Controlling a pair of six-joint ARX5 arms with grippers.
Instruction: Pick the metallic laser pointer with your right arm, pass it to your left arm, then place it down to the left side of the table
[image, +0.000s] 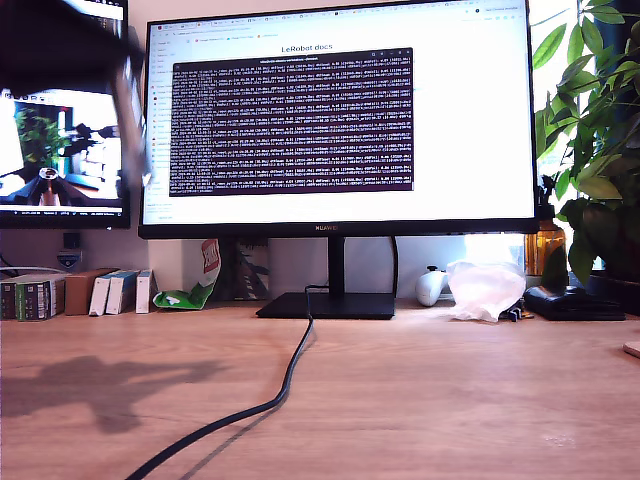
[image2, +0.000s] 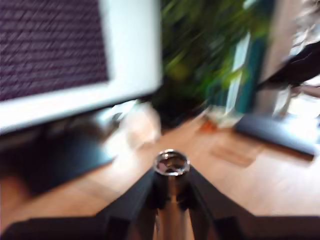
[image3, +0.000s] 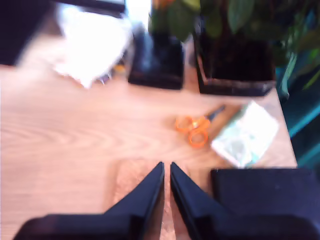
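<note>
Your first gripper (image2: 171, 200) is clamped on the metallic laser pointer (image2: 171, 167). In the first wrist view the slim silver cylinder stands between the two black jaws, near the lower centre of the frame, with its ringed open end facing the camera. That view is heavily blurred, so the arm seems to be in motion. In the exterior view a dark smear in the upper left corner is an arm (image: 70, 45), held high above the table (image: 420, 400); the pointer itself cannot be made out there.

Your second gripper (image3: 167, 187) has its jaws drawn together to a thin slit, with nothing between them. It hangs over a brown rectangular board, near orange scissors (image3: 194, 127) and a pale packet (image3: 246, 134).

The pointer looks ready for setting down, judging from these pictures. To do it well, slow the first arm until the blur settles, lower it over clear wood away from the black cable (image: 290, 375), and part the jaws only when the cylinder rests on the table, since it may roll.
</note>
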